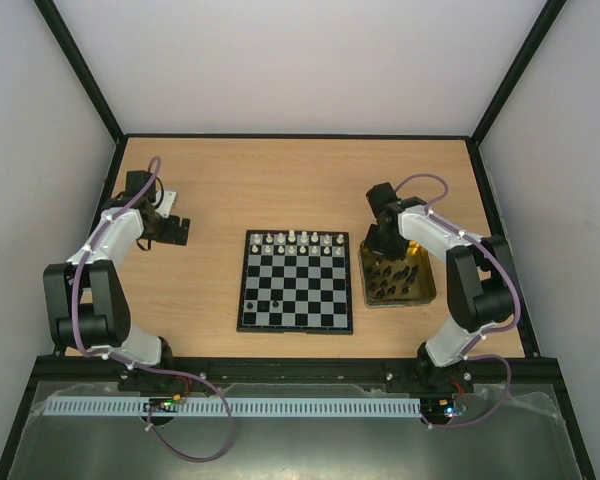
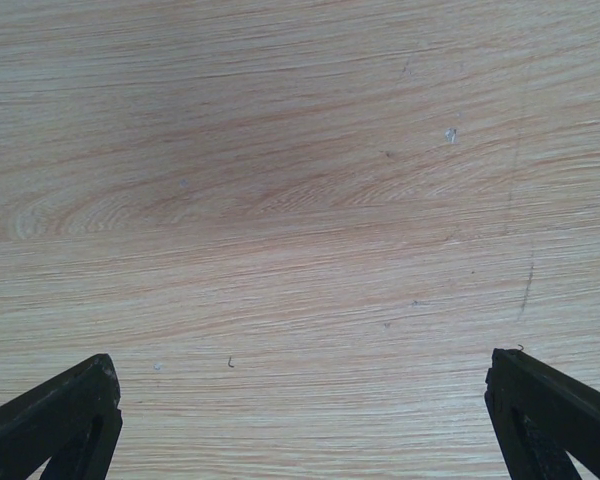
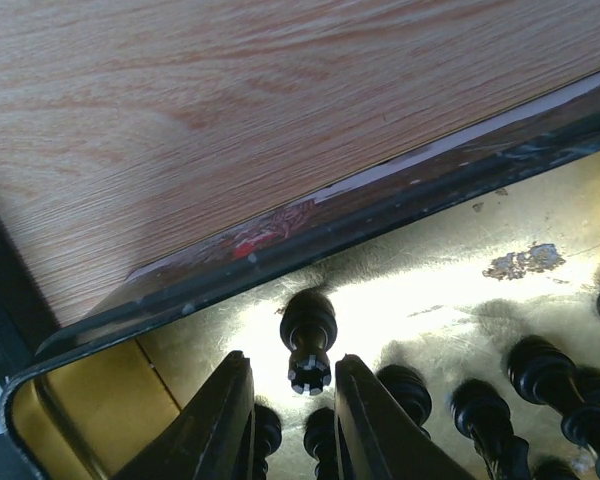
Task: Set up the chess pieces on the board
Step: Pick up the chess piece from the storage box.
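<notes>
Chess pieces point(image 1: 395, 275) are split between two places on a light wooden table point(image 1: 210, 180), seen from above. At the table's centre lies the board point(image 1: 310, 290), with black and silvery checks inside a thin black rim. White pieces point(image 1: 292, 237) line its far edge in what look like two rows. Three black pieces point(image 1: 268, 300) stand side by side near its near left corner. Just beside the board's right edge sits a shiny gold tray point(image 3: 450, 270) that holds many more black pieces. The left gripper point(image 2: 300, 400) hovers over bare wood at the far left of the table, well apart from the board, its fingers spread wide with nothing between them. The right gripper point(image 3: 292, 365) sits low over the tray's far end. Its fingers stand partly apart on either side of the notched crown of one black piece point(image 3: 308, 330). A gap shows on the left side, so the piece is not clamped.
</notes>
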